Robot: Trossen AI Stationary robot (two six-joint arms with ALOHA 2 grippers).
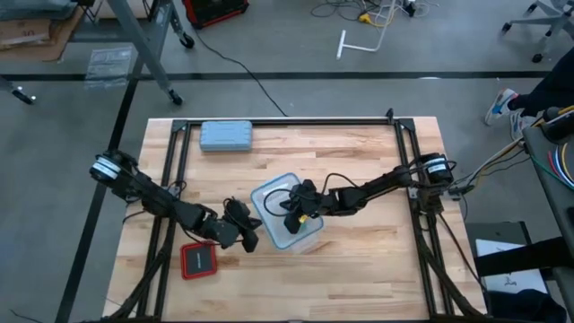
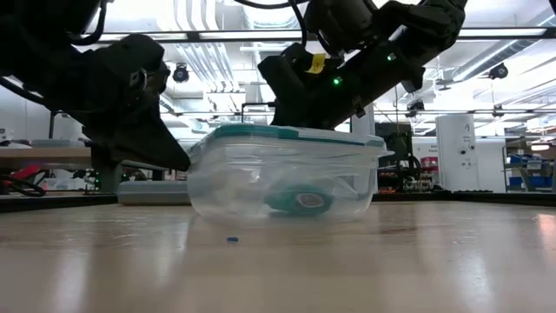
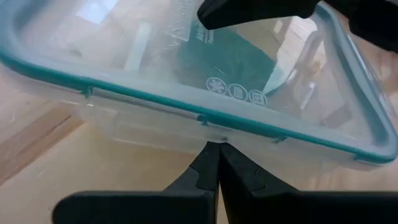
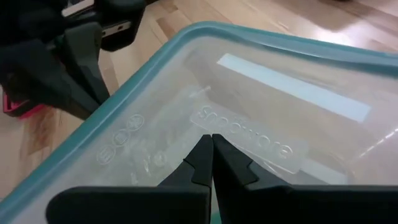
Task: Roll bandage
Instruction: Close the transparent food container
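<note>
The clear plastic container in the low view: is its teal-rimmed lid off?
No, the teal-rimmed lid sits closed on the clear plastic container, with the rolled teal bandage lying inside it.

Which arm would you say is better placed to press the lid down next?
Right, probably: the right gripper, shut, sits on the lid, while the left gripper, also shut, is at the container's side wall.

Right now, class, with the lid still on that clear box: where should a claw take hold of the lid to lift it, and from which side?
Grip the lid at its teal rim, which overhangs the clear box wall. Come in level from the left claw side, fingers above and below the lip. The flat top, under the right claw, offers nothing to pinch.
</note>
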